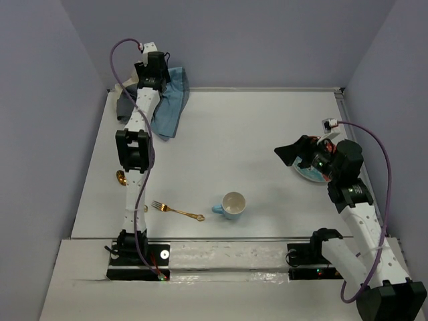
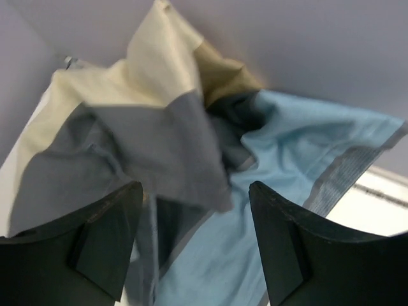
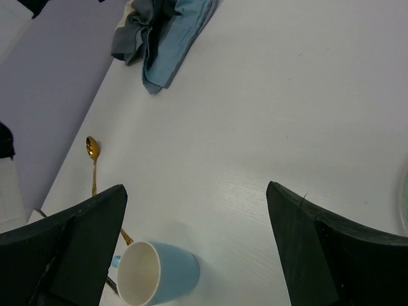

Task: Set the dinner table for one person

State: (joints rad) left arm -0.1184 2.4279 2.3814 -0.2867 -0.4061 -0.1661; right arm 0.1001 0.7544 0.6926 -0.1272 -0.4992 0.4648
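Note:
The white dinner table (image 1: 227,140) fills the top view. A crumpled striped cloth mat (image 1: 170,103) of grey, beige and blue lies at its far left corner. My left gripper (image 2: 194,191) is open just above the mat (image 2: 191,127), its jaws wide apart with cloth between and below them. A blue mug (image 1: 232,205) stands near the front middle and also shows in the right wrist view (image 3: 153,274). A gold fork (image 1: 177,210) lies left of it. A gold spoon (image 1: 121,178) lies by the left arm. My right gripper (image 1: 289,154) is open and empty above the table, beside a plate (image 1: 309,174).
Walls close the table at the back and left. In the right wrist view the mat (image 3: 162,32) lies far off, the spoon (image 3: 93,153) lies at the left edge, and a sliver of the plate rim (image 3: 404,204) shows at the right.

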